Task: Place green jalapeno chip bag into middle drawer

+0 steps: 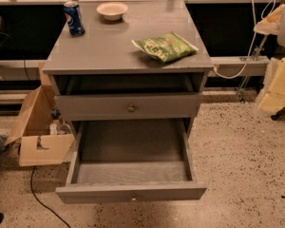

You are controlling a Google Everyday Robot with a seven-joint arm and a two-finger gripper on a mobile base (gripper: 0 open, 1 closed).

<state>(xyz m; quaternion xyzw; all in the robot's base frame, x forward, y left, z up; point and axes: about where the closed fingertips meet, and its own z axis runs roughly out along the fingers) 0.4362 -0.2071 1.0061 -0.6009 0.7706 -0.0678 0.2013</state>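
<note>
A: Green jalapeno chip bag (165, 46), location?
B: Cabinet top (109, 46), right side; middle drawer (95, 192) stands open below. Soda can (74, 18) and bowl (112, 10) sit rear left, well apart. Gripper at right edge of view, open and empty

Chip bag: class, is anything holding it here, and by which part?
Nothing holds it. The green chip bag lies free on the cabinet top, near its front right corner. The end effector is open at the right edge of the view.
</note>
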